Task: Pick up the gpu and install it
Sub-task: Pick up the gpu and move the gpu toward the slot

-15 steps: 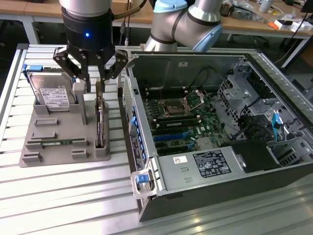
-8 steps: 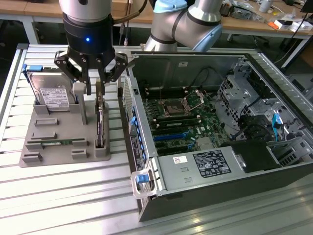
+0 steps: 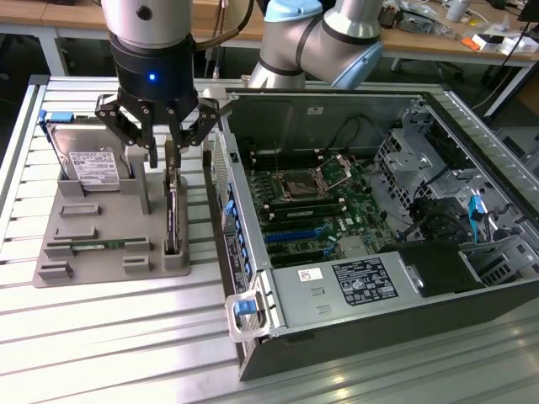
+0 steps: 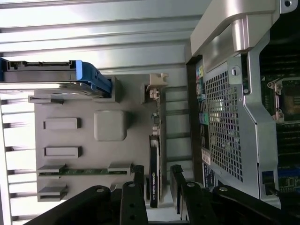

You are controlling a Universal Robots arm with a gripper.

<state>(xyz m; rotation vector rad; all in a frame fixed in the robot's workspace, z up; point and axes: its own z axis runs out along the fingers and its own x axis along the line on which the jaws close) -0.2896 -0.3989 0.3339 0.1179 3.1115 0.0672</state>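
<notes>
Hangs over the work with the black two-fingered gripper point(image 3: 165, 164) point(image 4: 157, 171), jaws spread open and gripping nothing. Straddles the thin rectangular gpu card point(image 3: 173, 220) point(image 4: 155, 150): one finger point(image 4: 138, 180) to each side of its upper edge, a gap left to both faces. Right between the jaws, then, the gpu card, upright on its long edge in a slot of the grey plastic holder tray point(image 3: 105, 225) point(image 4: 133, 136), not yet lifted out. Beyond one jaw, in the same tray, a narrow green memory stick point(image 3: 94, 245) point(image 4: 84, 172) standing on its long edge, and farther out a silver boxy hard drive with a white label point(image 3: 88, 164) point(image 4: 47, 75), propped on edge with a blue tab at its end. Beyond the other jaw, just beside the tray, an open dark-grey computer case point(image 3: 337, 290) point(image 4: 225, 122), green motherboard point(image 3: 307, 198) exposed inside. Under everything, a slatted aluminium table point(image 3: 126, 337) point(image 4: 93, 28).
</notes>
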